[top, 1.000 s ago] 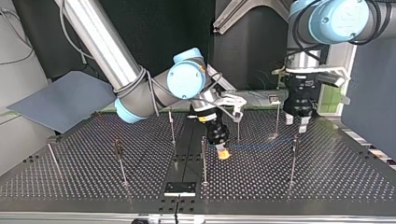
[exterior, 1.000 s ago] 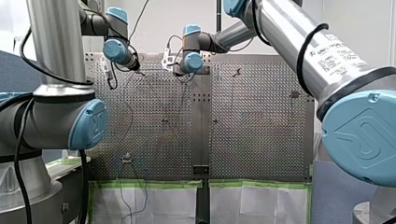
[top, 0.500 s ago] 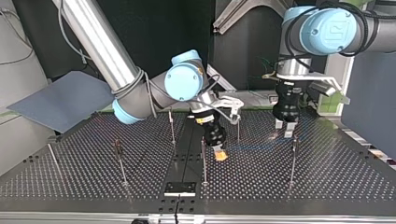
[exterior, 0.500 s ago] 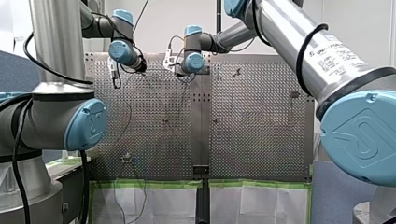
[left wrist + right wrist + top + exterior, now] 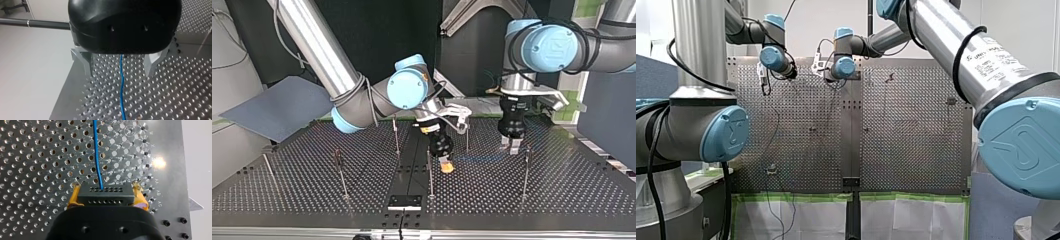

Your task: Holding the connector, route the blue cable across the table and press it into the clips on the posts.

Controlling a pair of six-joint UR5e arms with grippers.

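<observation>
In the right wrist view my right gripper [image 5: 106,197] is shut with its yellow pads on the black connector [image 5: 105,192]. The blue cable [image 5: 96,152] runs from the connector straight ahead over the perforated plate. In the top view that gripper [image 5: 446,166] hangs low beside a thin post [image 5: 430,170], and the cable [image 5: 477,158] stretches toward my left gripper [image 5: 511,146]. In the left wrist view my left gripper [image 5: 117,67] is open. The cable [image 5: 121,85] passes midway between its metal fingers [image 5: 82,61] without touching either.
Several thin posts stand on the plate in the top view, among them one [image 5: 526,170] just beside my left gripper, one [image 5: 467,135] behind the cable and one [image 5: 341,172] at the view's left. A black bracket [image 5: 404,202] sits at the near edge.
In the top view my left gripper has moved toward the view's left and come down closer to the cable. My right gripper with the connector has shifted slightly toward the near-left.
</observation>
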